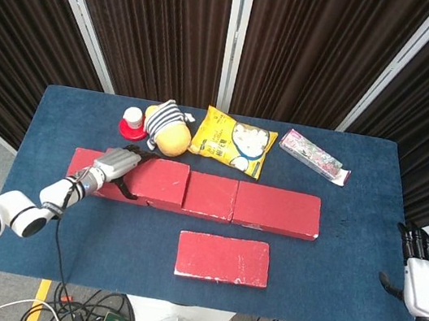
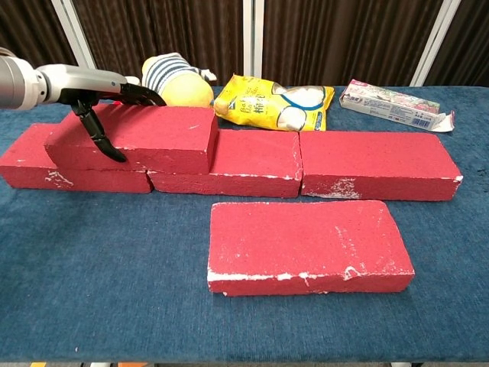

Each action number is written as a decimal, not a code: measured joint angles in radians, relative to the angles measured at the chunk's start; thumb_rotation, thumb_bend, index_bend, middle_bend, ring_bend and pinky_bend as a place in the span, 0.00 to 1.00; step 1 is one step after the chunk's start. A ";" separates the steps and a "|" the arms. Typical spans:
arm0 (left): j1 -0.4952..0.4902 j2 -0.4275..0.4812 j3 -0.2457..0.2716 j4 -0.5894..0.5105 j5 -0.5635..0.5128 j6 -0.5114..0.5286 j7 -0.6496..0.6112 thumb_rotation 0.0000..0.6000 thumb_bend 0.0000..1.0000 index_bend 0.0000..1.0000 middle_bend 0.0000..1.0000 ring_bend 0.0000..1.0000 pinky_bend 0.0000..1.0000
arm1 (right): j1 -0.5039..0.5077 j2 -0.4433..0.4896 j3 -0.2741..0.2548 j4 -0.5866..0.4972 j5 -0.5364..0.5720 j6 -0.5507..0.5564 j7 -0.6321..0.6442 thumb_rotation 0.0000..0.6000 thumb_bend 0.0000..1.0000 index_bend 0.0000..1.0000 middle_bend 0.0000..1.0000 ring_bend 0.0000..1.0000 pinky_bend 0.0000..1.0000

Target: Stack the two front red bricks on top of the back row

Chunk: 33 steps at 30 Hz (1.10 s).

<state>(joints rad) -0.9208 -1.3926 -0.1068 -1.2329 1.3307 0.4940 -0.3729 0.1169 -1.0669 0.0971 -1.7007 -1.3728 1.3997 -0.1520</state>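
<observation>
Blue table (image 1: 347, 257) with red bricks (image 1: 223, 258), snack bag (image 1: 232, 141), plush toy (image 1: 167, 128).

One rectangular red brick (image 2: 134, 136) lies atop the back row of red bricks (image 2: 306, 164) at its nine o'clock end; another red brick (image 2: 308, 246) lies flat at six o'clock, apparently apart.
</observation>
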 measured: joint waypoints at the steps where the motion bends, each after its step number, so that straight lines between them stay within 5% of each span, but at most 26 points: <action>1: 0.000 0.000 0.000 -0.001 -0.001 0.001 0.001 1.00 0.17 0.10 0.16 0.09 0.02 | 0.000 0.000 0.000 -0.001 0.000 -0.001 0.000 1.00 0.15 0.00 0.00 0.00 0.00; 12: 0.001 0.004 0.000 -0.010 -0.020 0.000 0.011 1.00 0.15 0.07 0.00 0.00 0.00 | 0.004 0.001 0.001 0.000 0.011 -0.011 0.003 1.00 0.15 0.00 0.00 0.00 0.00; 33: 0.004 0.024 0.000 -0.045 -0.022 0.009 0.019 1.00 0.13 0.03 0.00 0.00 0.00 | 0.003 0.004 -0.001 0.006 0.017 -0.015 0.014 1.00 0.15 0.00 0.00 0.00 0.00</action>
<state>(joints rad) -0.9167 -1.3686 -0.1072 -1.2784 1.3085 0.5033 -0.3541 0.1196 -1.0633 0.0957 -1.6942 -1.3555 1.3842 -0.1378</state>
